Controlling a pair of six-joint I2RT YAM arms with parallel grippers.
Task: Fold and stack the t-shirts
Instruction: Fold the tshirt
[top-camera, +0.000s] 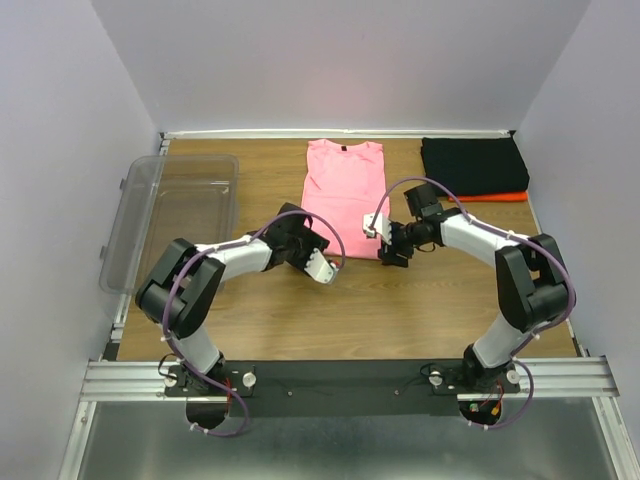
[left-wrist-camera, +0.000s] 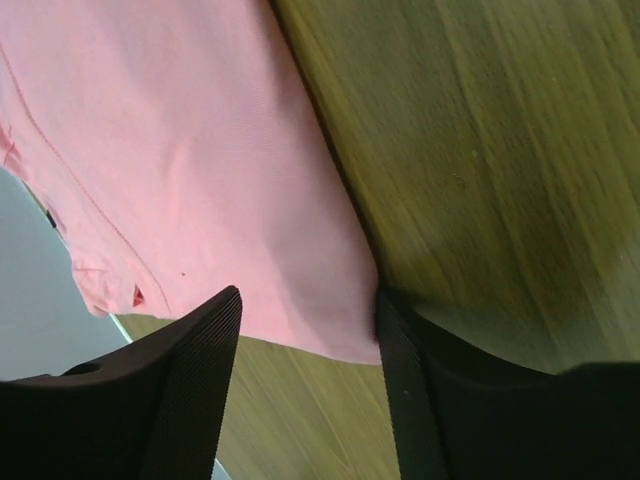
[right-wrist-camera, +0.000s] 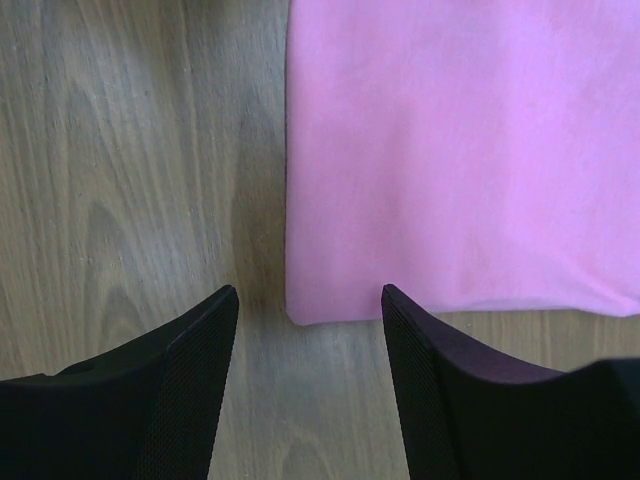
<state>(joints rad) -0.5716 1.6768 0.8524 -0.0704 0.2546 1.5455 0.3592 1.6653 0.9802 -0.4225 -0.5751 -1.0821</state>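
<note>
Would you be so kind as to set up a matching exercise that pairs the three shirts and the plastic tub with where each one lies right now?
Things:
1. pink shirt
2. black shirt
3. orange-red shirt
4. plastic tub

Places:
A. along the left edge of the table
B. folded, at the far right corner
C. lying at the far middle
D. only a strip showing from under another shirt

Pairs: 1-C, 2-B, 3-D, 4-A.
</note>
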